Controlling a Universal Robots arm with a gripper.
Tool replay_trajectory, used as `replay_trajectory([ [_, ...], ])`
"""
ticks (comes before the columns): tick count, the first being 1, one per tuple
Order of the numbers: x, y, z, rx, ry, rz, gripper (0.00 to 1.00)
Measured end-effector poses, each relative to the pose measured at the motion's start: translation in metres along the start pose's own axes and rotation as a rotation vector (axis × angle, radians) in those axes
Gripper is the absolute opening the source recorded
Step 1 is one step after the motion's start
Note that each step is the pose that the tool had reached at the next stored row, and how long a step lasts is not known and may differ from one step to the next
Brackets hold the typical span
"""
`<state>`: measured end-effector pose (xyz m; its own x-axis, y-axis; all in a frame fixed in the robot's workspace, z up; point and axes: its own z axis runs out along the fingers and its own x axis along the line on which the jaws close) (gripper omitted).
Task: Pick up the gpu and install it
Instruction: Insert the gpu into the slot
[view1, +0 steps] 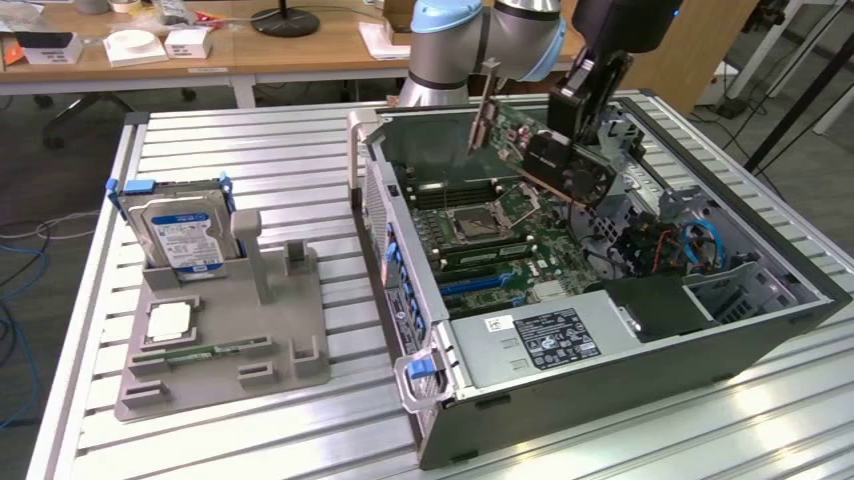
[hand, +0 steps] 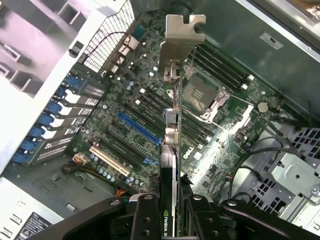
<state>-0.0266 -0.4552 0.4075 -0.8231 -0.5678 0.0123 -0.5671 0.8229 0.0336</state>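
Gpu (view1: 531, 150) hangs edge-down above the motherboard (hand: 150, 130), inside the open computer case (view1: 747, 330) — my pincer (hand: 172, 220) is clamped on its upper edge; light, stiff and fragile, I judge — best held by the board's edges, never its components.

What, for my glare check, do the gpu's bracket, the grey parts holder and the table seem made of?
Bracket of the gpu: likely steel sheet, dull silver, bent tab. Parts holder: probably plastic, matte grey, no glints. Table: apparently aluminium slats, brushed sheen with bright reflections.
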Motion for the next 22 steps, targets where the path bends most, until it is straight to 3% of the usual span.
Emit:
replay_trajectory([
  [22, 0.0006, 0.0004, 0.0, 0.0028, 0.0062, -0.175, 0.26],
])
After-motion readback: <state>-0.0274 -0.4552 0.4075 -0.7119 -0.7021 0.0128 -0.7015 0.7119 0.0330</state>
